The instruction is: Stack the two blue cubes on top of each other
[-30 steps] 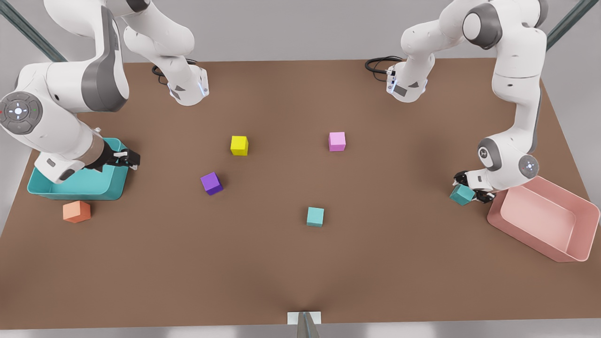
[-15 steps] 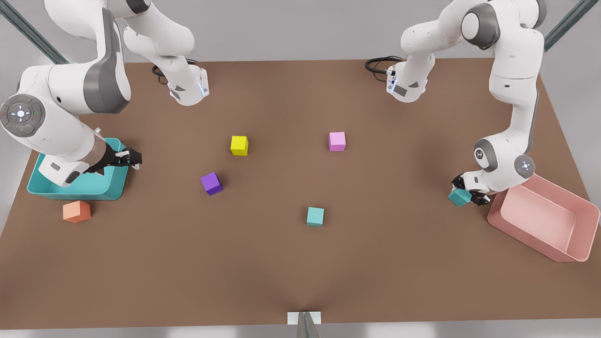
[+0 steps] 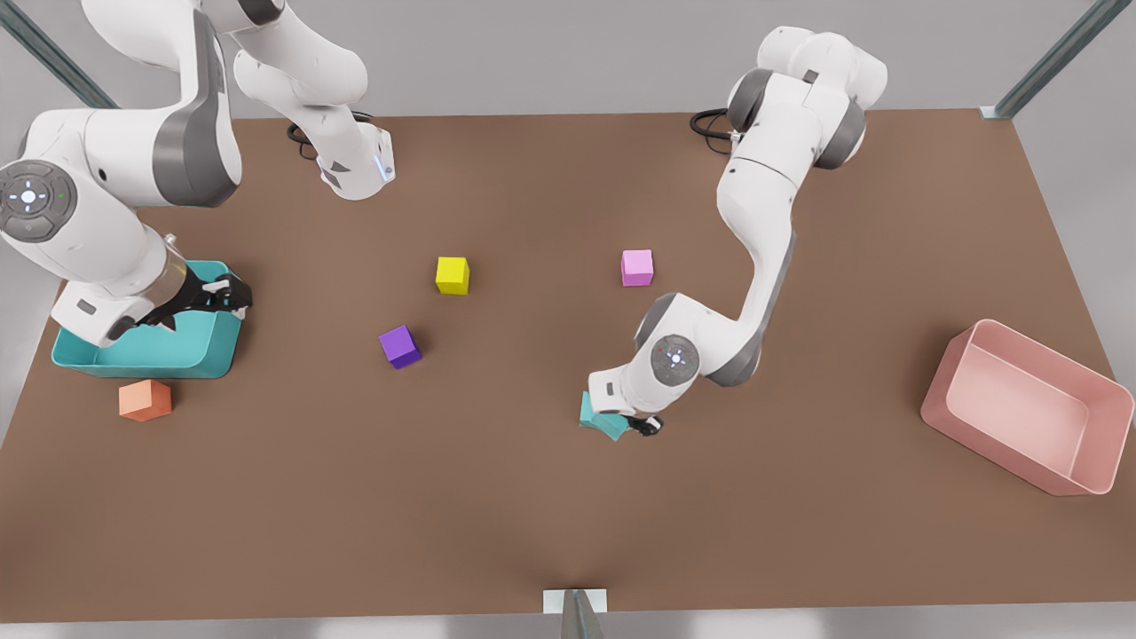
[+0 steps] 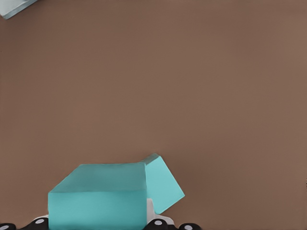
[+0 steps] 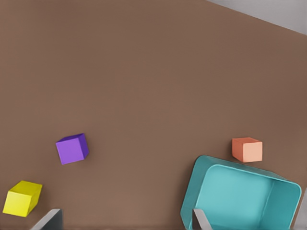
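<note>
Left hand (image 3: 641, 424) pinches one blue cube (image 4: 98, 200) above the other blue cube (image 4: 163, 183); right hand (image 3: 229, 297) spread over brown table (image 3: 532, 497).

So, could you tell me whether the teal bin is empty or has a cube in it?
Empty, as far as shown. The right wrist view shows the teal bin with a bare floor; the orange cube sits outside it, and the right gripper hovers at its rim.

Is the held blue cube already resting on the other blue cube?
Cannot tell. In the left wrist view the held cube overlaps the other cube, with no gap or contact line plain. In the front view the left gripper partly hides the pair.
</note>
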